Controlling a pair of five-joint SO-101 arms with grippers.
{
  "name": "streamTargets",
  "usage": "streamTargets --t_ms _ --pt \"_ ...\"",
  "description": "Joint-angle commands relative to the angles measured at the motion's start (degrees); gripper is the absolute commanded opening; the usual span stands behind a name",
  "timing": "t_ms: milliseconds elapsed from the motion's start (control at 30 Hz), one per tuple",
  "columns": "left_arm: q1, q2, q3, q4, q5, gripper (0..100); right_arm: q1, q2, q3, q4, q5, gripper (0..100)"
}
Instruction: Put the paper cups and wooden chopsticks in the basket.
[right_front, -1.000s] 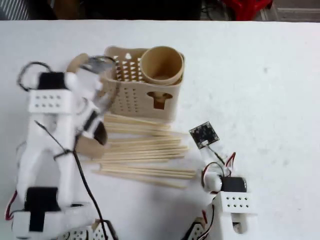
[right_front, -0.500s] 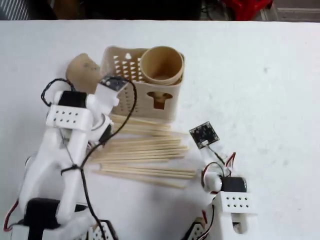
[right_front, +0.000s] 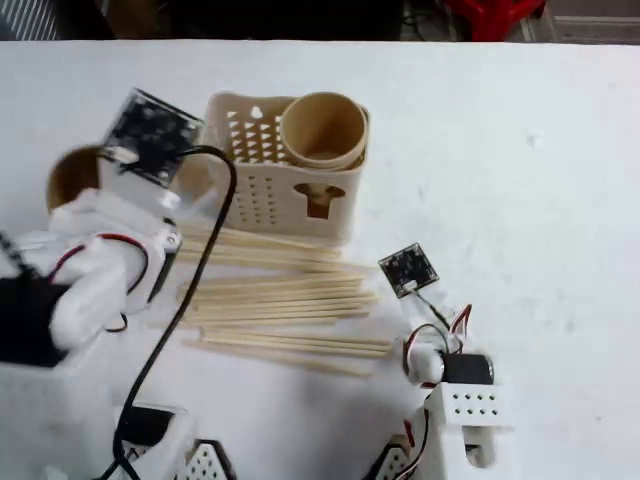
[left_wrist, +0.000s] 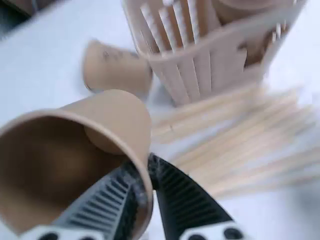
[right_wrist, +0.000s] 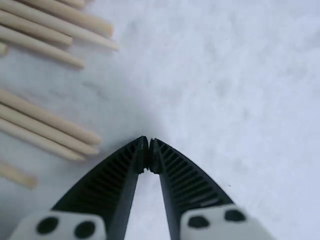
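1. The white table (right_front: 540, 170) looks smooth from above. My right wrist view shows a fine grain on it.
2. The left arm (right_front: 95, 275), white plastic with a black cable, is at the table's left side. Its left gripper (left_wrist: 149, 167) has ribbed black jaws pinched on the rim of the held paper cup (left_wrist: 75, 150), one finger inside the wall and one outside. From above I see that cup's round brown mouth, left of the basket.
3. The basket (right_front: 265, 195) is beige plastic and boxy. From above I see triangular holes in it, and my left wrist view shows long slots in one wall.
4. The right arm (right_front: 462, 398) is at the near edge. Its right gripper (right_wrist: 149, 150) has its jaws closed tip to tip on nothing, over bare table beside the stick ends.
5. The wooden chopsticks (right_front: 285, 300) are pale round sticks. They lie loose on the table in front of the basket.
6. A second paper cup (left_wrist: 117, 67) lies on its side just beside the basket. From above, the left arm covers most of it.
7. A third paper cup (right_front: 323, 130) stands upright inside the basket.
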Motion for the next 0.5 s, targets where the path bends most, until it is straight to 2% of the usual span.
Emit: streamTargets --t_ms 0,300,467 --pt "1.45 4.97 -14.07 -2.9 6.24 2 0.48 0.22 -0.44 -1.01 0.44 1.7" --pt "17.01 30.64 -41.85 -5.36 7.91 2 0.57 -8.66 2.64 -0.31 0.44 1.7" --pt "20.79 45.85 -52.13 -3.6 10.99 2 0.57 -17.1 6.15 1.1 0.44 1.8"
